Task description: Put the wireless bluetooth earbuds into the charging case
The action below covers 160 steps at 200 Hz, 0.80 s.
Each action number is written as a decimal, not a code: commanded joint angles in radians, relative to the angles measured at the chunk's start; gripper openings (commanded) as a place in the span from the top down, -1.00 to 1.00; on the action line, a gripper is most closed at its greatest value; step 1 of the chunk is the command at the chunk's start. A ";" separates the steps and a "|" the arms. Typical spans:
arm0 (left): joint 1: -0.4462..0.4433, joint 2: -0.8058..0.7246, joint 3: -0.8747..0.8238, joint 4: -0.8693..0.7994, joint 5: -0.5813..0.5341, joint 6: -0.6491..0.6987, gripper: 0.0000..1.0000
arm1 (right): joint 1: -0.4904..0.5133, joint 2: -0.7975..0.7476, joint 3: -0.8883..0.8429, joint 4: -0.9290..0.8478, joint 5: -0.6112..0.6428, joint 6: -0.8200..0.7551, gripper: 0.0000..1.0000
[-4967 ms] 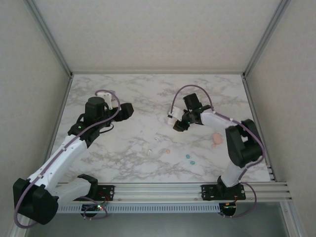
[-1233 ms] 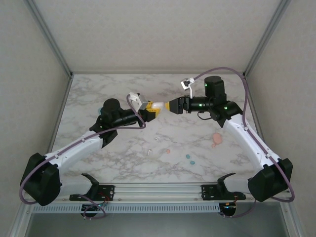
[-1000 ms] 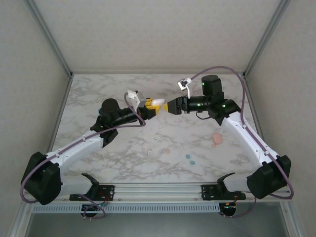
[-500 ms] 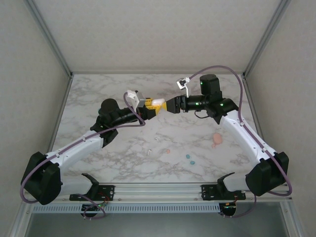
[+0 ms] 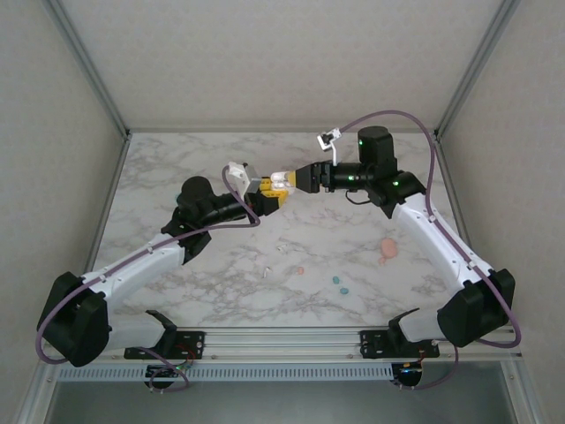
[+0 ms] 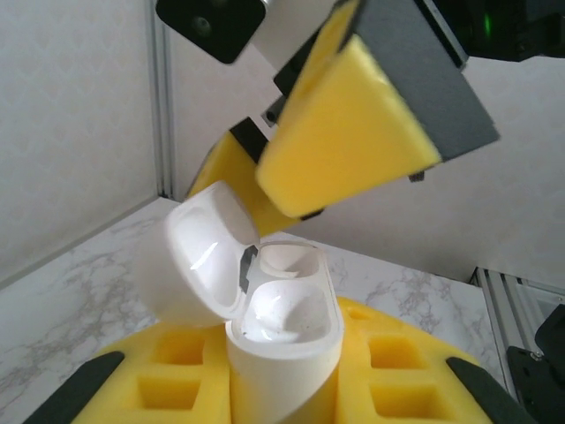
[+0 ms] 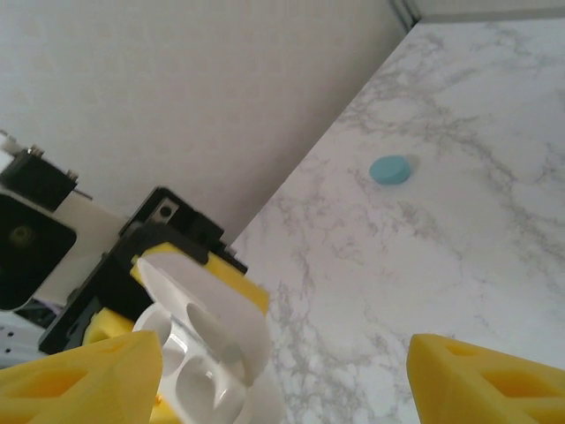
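Because nothing can go in until it stands open, the case (image 6: 282, 327) is held off the table (image 5: 177, 168) by the left gripper (image 5: 269, 192), whose yellow pads clamp its lower half and leave the top free. Its lid (image 6: 199, 256) is flipped back, and both sockets look unfilled. The right gripper (image 5: 298, 179) meets it from the other side with its jaws spread wide, one finger (image 6: 353, 132) just above the lid and carrying nothing; I judge it is there to work the lid, not to load. The earbuds (image 5: 299, 270) lie on the table well apart from the case, toward the near edge: white, pink-orange and teal bits in a loose row. A pink case (image 5: 387, 247) sits to their right. The table is white marble with grey veins, boxed in by pale walls (image 5: 291, 53) and aluminium posts (image 5: 88, 66).
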 commanded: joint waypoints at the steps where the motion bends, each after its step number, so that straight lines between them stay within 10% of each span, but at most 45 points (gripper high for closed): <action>1: -0.008 -0.033 -0.004 0.009 0.031 0.018 0.80 | 0.002 0.016 0.035 0.036 0.041 0.027 -0.49; 53: -0.007 -0.055 -0.032 -0.025 -0.070 0.047 0.80 | 0.002 -0.063 0.021 0.033 0.120 0.037 -0.67; 96: 0.005 -0.135 -0.111 -0.013 -0.199 0.050 0.80 | -0.012 -0.243 -0.118 -0.016 0.614 0.049 -0.98; 160: 0.019 -0.367 -0.187 -0.146 -0.339 0.100 0.79 | -0.037 0.021 -0.049 -0.339 0.482 -0.112 -0.52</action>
